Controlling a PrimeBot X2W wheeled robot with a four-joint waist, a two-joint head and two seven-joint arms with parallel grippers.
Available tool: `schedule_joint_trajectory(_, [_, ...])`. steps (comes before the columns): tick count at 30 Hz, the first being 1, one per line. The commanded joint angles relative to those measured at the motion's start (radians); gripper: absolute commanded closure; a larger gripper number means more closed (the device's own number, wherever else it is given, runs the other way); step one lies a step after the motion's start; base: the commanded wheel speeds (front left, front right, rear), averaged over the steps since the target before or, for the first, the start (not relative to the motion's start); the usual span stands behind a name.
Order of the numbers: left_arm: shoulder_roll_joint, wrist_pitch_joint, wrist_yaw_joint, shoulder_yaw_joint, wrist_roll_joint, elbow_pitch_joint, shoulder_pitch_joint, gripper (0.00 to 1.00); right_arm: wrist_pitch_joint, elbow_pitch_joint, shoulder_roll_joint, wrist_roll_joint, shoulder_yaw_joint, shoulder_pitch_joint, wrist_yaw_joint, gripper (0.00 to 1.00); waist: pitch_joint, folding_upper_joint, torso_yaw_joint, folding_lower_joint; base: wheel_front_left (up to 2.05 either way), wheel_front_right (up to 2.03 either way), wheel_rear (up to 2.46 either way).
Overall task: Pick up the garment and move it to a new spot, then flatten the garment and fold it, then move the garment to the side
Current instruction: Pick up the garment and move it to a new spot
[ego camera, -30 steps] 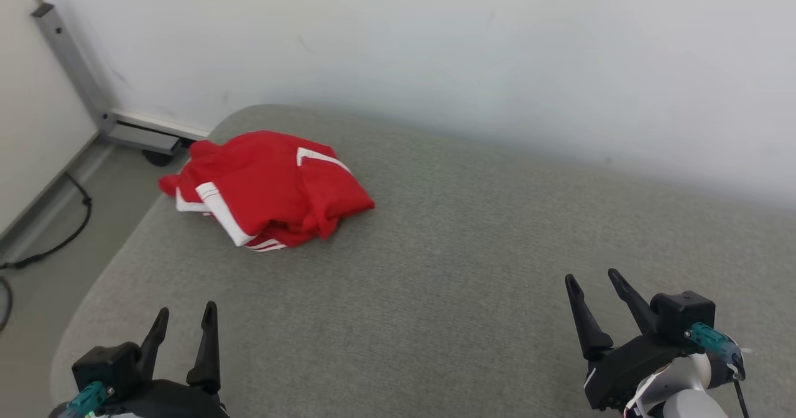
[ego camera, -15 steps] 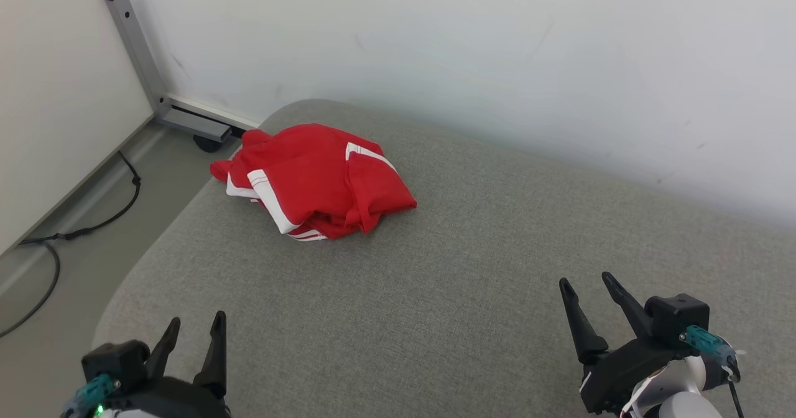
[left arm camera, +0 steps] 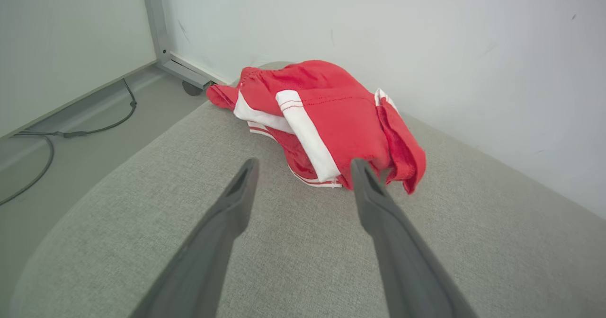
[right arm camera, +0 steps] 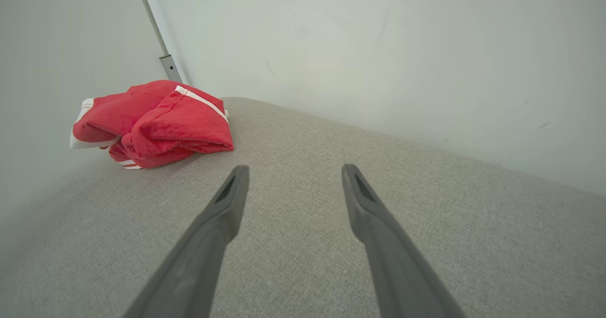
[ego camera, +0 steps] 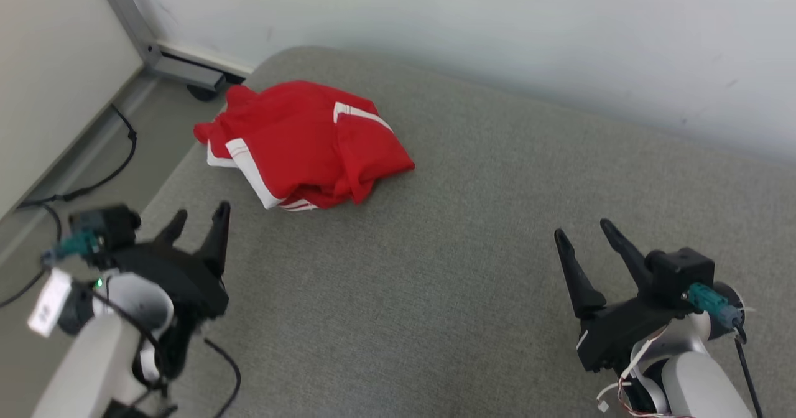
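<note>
Here the red garment (ego camera: 305, 144) with white stripes lies in a crumpled heap at the far left corner of the grey padded surface (ego camera: 435, 250), close to the pale wall (ego camera: 497, 32) behind it. Its left end reaches the surface's rounded left edge, and whether it hangs over cannot be told. The left gripper (ego camera: 202, 209) hovers above that same left edge, near the heap but apart from it. Its two dark fingers are spread wide and empty, pointing at the white-striped fold. The right gripper (ego camera: 581, 228) is likewise released and holds nothing, well apart from the garment over the right part of the surface. Between the two grippers, and from the heap rightward, the grey fabric runs bare and flat up to the wall, with broad open room in the middle and on the right. Beyond the left edge the grey floor (ego camera: 124, 144) drops away, with a black cable (ego camera: 132, 135) trailing across it. A grey metal post (ego camera: 124, 13) stands at the corner of the wall, just past the garment's far end.
</note>
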Motion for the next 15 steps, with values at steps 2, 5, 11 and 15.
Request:
schedule_joint_trajectory(2, [0.003,0.062,-0.009,0.011,-0.028,0.025,-0.087,0.0,0.016,-0.039,-0.005,-0.02,-0.005,-0.025,0.0,0.0,0.111,0.0,-0.035,-0.0001,0.0,0.0,0.0])
schedule_joint_trajectory(5, [0.004,0.139,-0.001,0.018,-0.053,0.047,-0.173,0.0,0.038,-0.085,-0.005,-0.042,-0.007,-0.039,0.0,0.0,0.166,0.0,-0.051,-0.0001,0.0,0.0,0.0])
schedule_joint_trajectory(11, [0.001,0.286,0.011,0.003,-0.073,0.085,-0.312,0.0,0.075,-0.155,-0.005,-0.069,-0.017,-0.059,0.0,0.0,0.253,0.0,-0.072,-0.0001,0.0,0.0,0.0])
schedule_joint_trajectory(15, [0.003,0.333,0.022,-0.007,-0.071,0.101,-0.359,0.0,0.081,-0.172,-0.005,-0.068,-0.017,-0.069,0.0,0.0,0.287,0.0,-0.081,-0.0001,0.0,0.0,0.0])
